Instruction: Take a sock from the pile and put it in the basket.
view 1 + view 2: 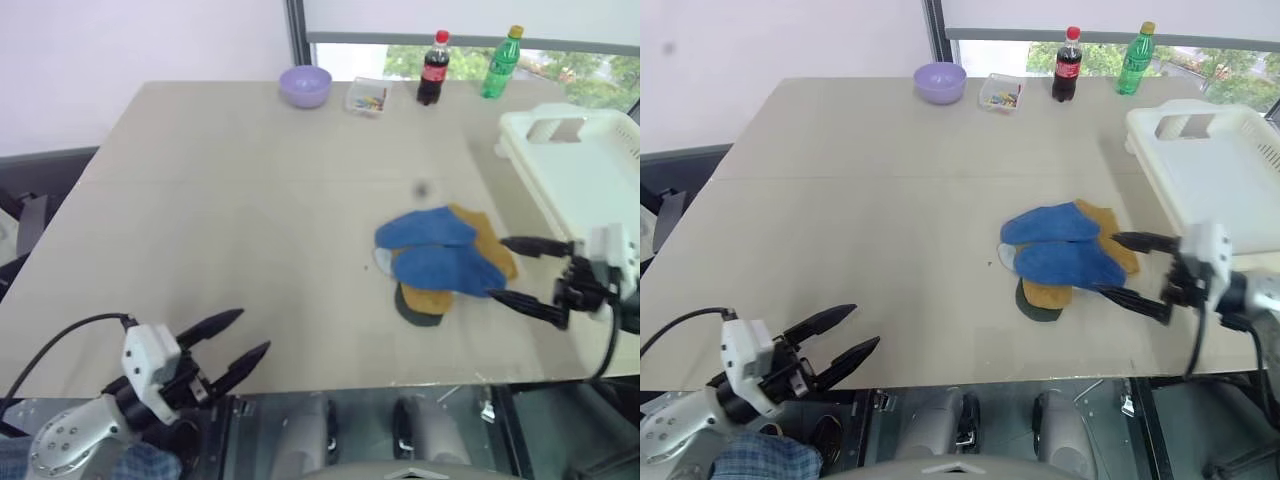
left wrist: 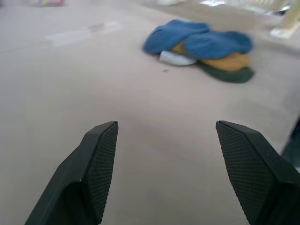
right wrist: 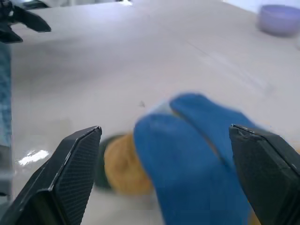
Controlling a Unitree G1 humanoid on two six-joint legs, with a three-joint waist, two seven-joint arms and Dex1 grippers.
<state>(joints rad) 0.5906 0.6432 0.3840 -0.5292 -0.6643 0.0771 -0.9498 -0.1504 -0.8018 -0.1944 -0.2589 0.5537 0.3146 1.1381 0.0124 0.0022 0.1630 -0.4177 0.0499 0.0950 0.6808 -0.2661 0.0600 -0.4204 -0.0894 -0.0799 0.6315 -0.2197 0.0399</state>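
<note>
Left eye view: we see a wide beige tabletop (image 1: pixel 250 200) with the small heap of ankle socks (image 1: pixel 442 262) lying right of centre, two royal blue socks on top, mustard yellow beneath, a dark green one at the near edge and a sliver of pale grey at the left. The large cream-white slotted plastic basket (image 1: pixel 585 165) sits at the table's right edge, well apart from the heap, with no sock visible in it. Our right gripper (image 1: pixel 522 272) stands just beside the heap on its right, fingers spread wide and holding nothing. Our left gripper (image 1: pixel 238 335) hovers at the near left edge of the table, fingers apart and empty. At the far edge stand a small lilac bowl (image 1: pixel 305 86), a clear box of small coloured items (image 1: pixel 367 98), a dark cola bottle with a red cap (image 1: pixel 433 68) and a green bottle with a yellow cap (image 1: pixel 502 62).

Left wrist view: we look between two wide-set black fingers (image 2: pixel 96 168) across bare table toward the heap, which lies well ahead.

Right wrist view: our widely parted fingers (image 3: pixel 70 173) frame the blue socks close in front, with yellow and green at their side.
</note>
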